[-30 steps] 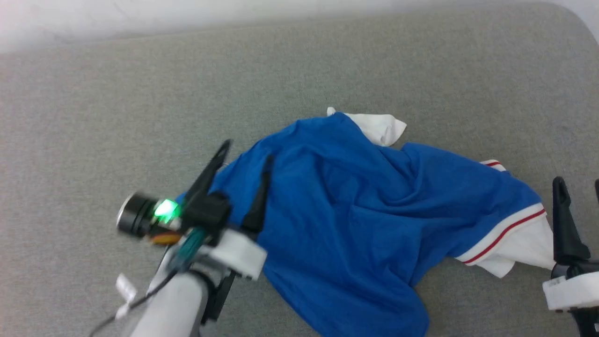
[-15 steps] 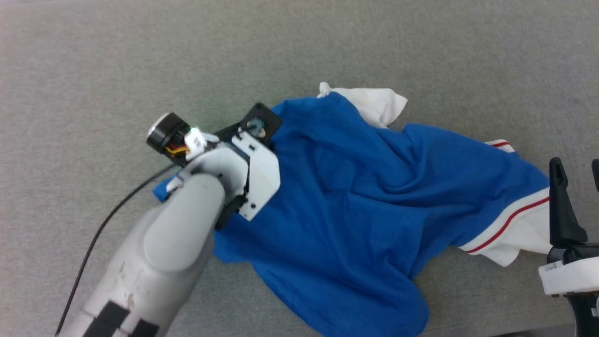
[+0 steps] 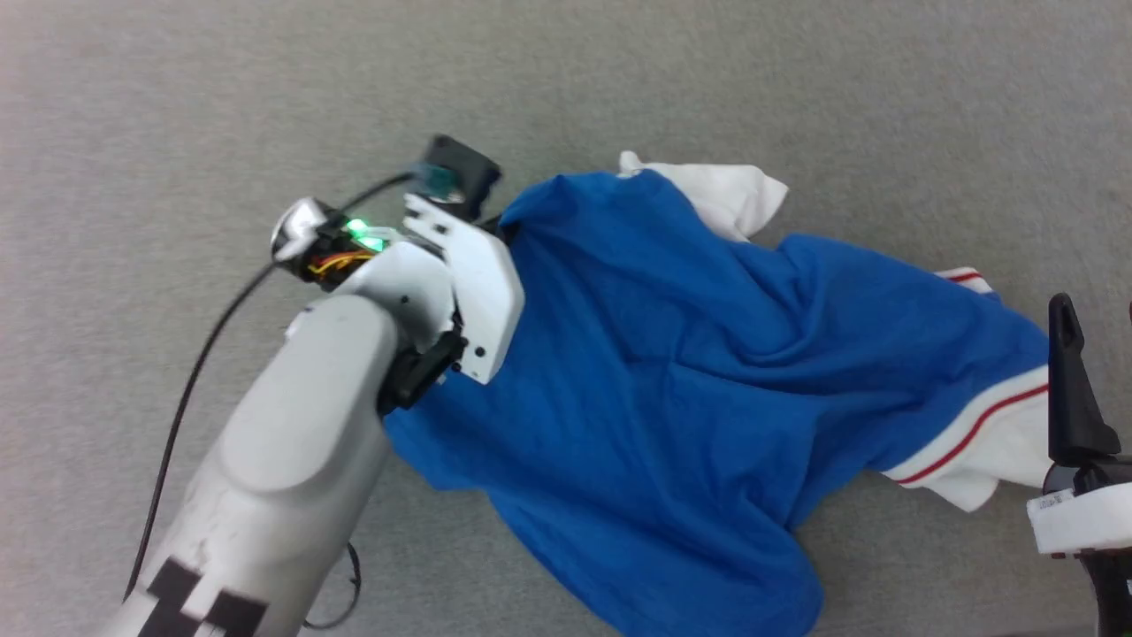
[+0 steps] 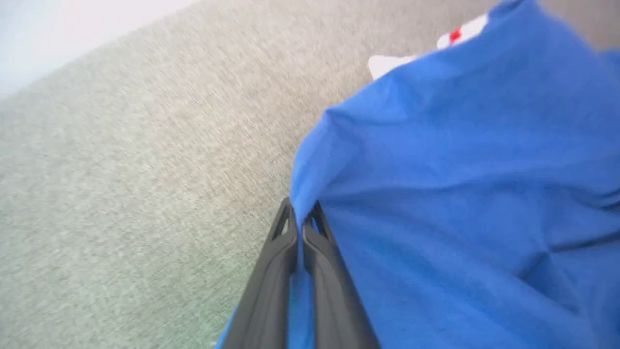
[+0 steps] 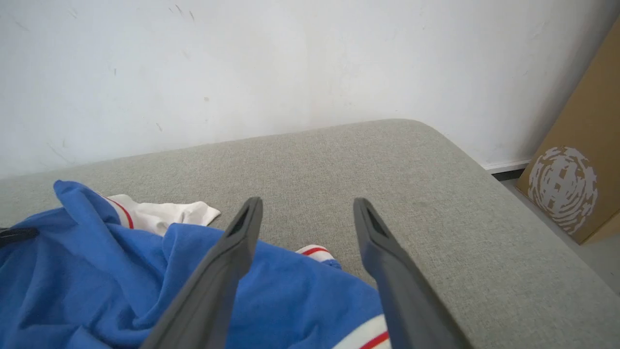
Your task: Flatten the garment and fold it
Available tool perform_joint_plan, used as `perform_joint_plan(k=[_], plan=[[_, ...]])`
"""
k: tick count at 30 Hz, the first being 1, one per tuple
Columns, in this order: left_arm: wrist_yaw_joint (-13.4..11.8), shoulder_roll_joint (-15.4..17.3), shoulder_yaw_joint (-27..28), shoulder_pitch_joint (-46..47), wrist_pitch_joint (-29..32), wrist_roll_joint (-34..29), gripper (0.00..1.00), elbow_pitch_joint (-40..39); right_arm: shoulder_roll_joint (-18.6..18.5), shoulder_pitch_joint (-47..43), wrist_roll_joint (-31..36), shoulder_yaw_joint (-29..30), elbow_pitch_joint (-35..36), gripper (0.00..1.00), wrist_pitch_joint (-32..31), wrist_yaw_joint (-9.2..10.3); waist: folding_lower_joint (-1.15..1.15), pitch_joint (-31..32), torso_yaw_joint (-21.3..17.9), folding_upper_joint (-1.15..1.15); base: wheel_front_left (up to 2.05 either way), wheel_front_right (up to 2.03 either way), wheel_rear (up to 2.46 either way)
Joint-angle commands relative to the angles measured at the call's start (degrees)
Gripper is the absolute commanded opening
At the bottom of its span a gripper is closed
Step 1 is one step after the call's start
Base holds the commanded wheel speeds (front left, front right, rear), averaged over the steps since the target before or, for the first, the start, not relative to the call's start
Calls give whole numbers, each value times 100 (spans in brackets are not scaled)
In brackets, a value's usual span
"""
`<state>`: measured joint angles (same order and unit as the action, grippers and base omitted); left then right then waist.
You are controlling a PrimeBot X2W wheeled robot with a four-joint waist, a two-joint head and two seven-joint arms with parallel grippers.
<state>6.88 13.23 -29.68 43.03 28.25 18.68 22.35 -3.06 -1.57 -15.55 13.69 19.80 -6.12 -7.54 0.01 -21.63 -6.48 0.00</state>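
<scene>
The garment (image 3: 672, 380) is a royal-blue T-shirt with white sleeves and red-striped trim, lying crumpled on the grey cushion (image 3: 619, 88). In the left wrist view my left gripper (image 4: 299, 213) is shut on a fold at the garment's (image 4: 460, 169) blue left edge. From the head view the left wrist housing (image 3: 451, 283) covers those fingers at the shirt's upper-left edge. My right gripper (image 3: 1095, 305) stands open at the lower right, beside the striped white sleeve (image 3: 982, 451). In the right wrist view the right gripper (image 5: 307, 203) hovers open, with the garment (image 5: 97, 271) low between its fingers.
The grey cushion (image 5: 411, 160) ends in a rounded corner at the right, with a white wall (image 5: 242, 63) behind it. A cardboard box (image 5: 576, 160) stands on the floor past that corner. A black cable (image 3: 186, 389) trails from the left wrist.
My left arm swung forward over the shirt's left edge and its gripper closed on the blue fabric. The head camera tilted down. The right gripper kept its place.
</scene>
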Motion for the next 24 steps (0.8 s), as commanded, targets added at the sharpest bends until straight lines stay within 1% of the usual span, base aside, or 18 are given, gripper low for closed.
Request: perform_joint_plan(k=[1,3,5,9,11,13,14,16,18,20,21,22,23,24], plan=[[-69,71,216,-233,-114,250,0,-310,18,-32,-10,15,23,100,-32,5,-1,219,240,0,0,0,0],[-176,240,455,-529,-141,440,0,-779,18,-76,-8,7,24,100,-56,5,-1,305,363,0,0,0,0],[-391,496,692,-961,-113,524,0,-1341,18,-122,-9,-19,19,100,-76,5,-1,384,478,0,0,0,0],[-1016,950,1335,-2339,-67,792,0,-2518,18,-192,-15,-77,-2,100,-108,5,-1,490,641,0,0,0,0],[-1356,1045,1579,-3299,-5,955,0,-3051,18,-232,-5,-81,-17,100,-126,5,-1,528,704,0,0,0,0],[-1638,969,1757,-4270,-30,1194,0,-3524,18,-271,0,-71,-27,100,-148,5,-1,550,761,0,0,0,0],[-1734,880,1799,-4717,-88,1319,0,-3720,18,-290,6,-59,-28,100,-158,5,-1,555,791,0,0,0,0],[-1846,679,1782,-5401,-252,1485,0,-3982,18,-317,14,-26,-31,100,-172,5,-1,566,865,0,0,0,0],[-1842,439,1675,-5790,-455,1628,0,-4079,18,-328,31,-39,-35,100,-197,5,-1,587,929,0,0,0,0],[-1742,259,1602,-5873,-738,1692,2,-4067,18,-328,55,-78,-30,100,-227,5,-1,613,994,0,0,0,0],[-1692,199,1596,-5809,-893,1678,35,-4056,18,-326,66,-95,-24,100,-243,5,-1,628,1024,0,0,0,0],[-1640,150,1605,-5702,-1049,1657,89,-4073,18,-321,75,-109,-17,100,-257,5,-1,644,1043,0,0,0,0],[-1580,138,1614,-5565,-1171,1617,100,-4121,18,-311,85,-124,-9,100,-273,5,-1,655,1053,0,0,0,0],[-1517,152,1627,-5401,-1274,1560,100,-4196,18,-301,94,-130,-1,100,-288,5,-1,663,1062,0,0,0,0]])
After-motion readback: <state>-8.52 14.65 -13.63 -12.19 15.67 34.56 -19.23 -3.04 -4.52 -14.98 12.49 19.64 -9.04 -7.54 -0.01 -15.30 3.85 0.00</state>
